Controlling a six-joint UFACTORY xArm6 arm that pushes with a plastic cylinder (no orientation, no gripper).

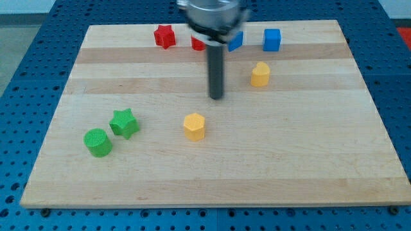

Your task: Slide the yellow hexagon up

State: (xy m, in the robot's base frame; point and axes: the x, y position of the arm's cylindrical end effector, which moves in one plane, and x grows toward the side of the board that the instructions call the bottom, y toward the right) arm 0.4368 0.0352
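The rod's top is cut off at the upper edge, blurred. It hides most of a red block (198,43) and part of a blue block (236,41). My tip (216,97) is bare, holding nothing, above and right of the yellow hexagon (194,126) at centre, apart. No writing is visible on the board (308,160).

Lab bench: wooden board (308,160) atop blue perforated table (19,77).
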